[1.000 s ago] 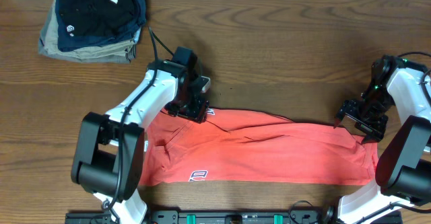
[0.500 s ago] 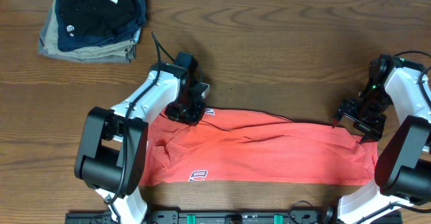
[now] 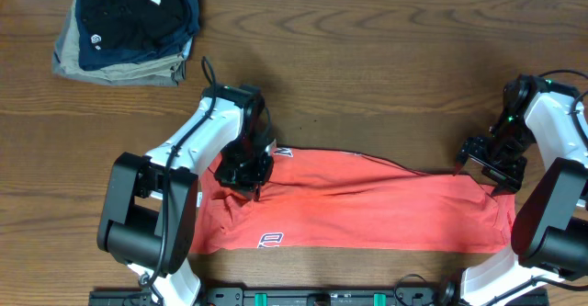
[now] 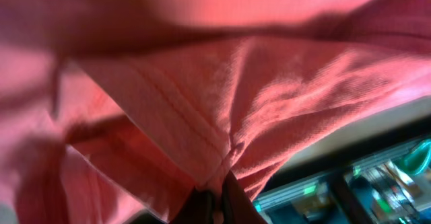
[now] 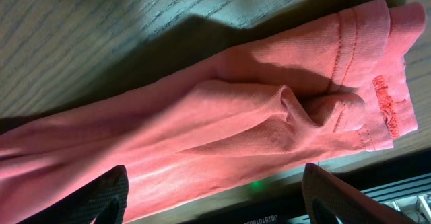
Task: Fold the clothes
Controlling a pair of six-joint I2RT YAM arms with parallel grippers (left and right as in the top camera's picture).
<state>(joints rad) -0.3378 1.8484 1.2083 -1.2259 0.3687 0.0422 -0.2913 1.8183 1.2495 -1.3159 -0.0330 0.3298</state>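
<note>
The coral-red T-shirt (image 3: pixel 367 205) lies as a long crumpled band along the front of the table, with white lettering (image 3: pixel 269 240) near its front left. My left gripper (image 3: pixel 246 170) is shut on a fold of the shirt's left part. In the left wrist view the dark fingertips (image 4: pixel 217 194) pinch a seamed fold of the shirt (image 4: pixel 202 103). My right gripper (image 3: pixel 491 164) hovers open over the shirt's right end. In the right wrist view its fingers (image 5: pixel 108 197) stand wide apart above the hemmed end of the shirt (image 5: pixel 283 109), and the gripper (image 5: pixel 214 177) holds nothing.
A stack of folded navy and khaki garments (image 3: pixel 129 26) sits at the far left corner. Bare wooden tabletop (image 3: pixel 386 76) stretches behind the shirt. The arm bases and a rail (image 3: pixel 322 297) run along the front edge.
My left gripper closed on the shirt's left part and shifted slightly toward the front, pulling the fabric with it. The right arm has stayed put.
</note>
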